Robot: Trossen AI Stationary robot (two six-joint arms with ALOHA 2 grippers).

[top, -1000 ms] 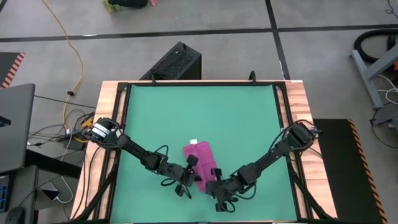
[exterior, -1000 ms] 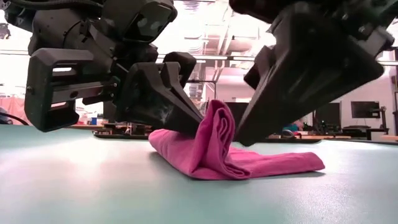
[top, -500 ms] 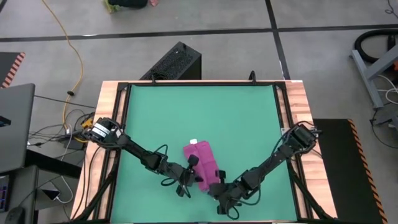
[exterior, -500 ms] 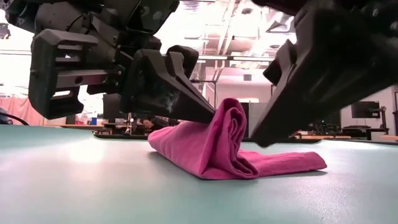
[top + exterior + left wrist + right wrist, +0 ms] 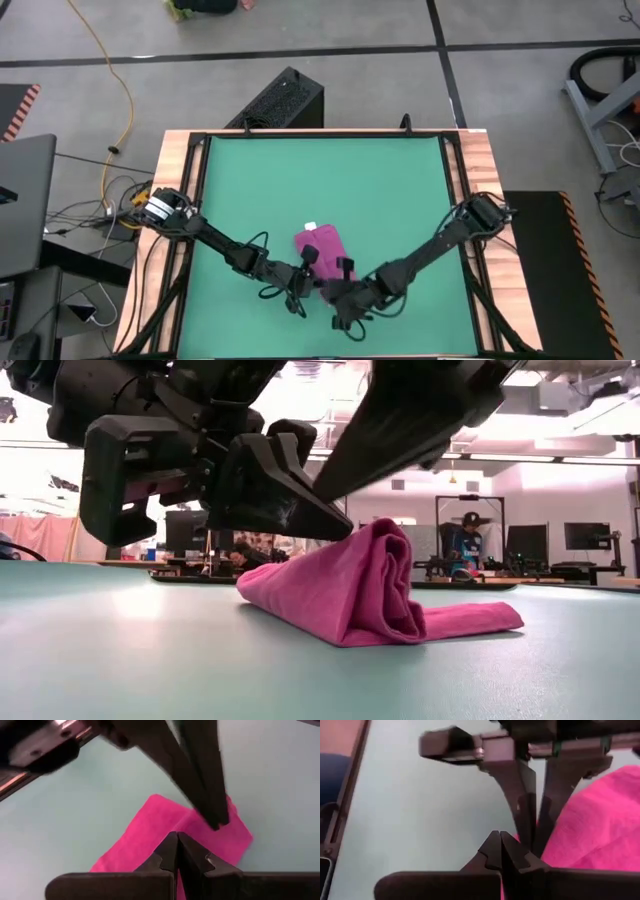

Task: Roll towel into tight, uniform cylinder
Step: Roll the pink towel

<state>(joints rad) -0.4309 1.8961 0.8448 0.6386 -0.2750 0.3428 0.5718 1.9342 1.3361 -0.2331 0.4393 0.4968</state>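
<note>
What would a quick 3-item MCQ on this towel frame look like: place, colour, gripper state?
1. Where does the towel lie on the green mat?
A. near edge, about midway across
B. far left corner
C. far right corner

2. What colour is the towel?
A. white
B. magenta-pink
C. blue

3. How do the left gripper fingers stand?
A. wide open
B. shut
C. out of view

Answers: 1 A, the high view shows it low on the mat between both arms. 2 B, plain in the low view. 3 B, the left wrist view shows the tips meeting over the cloth.
</note>
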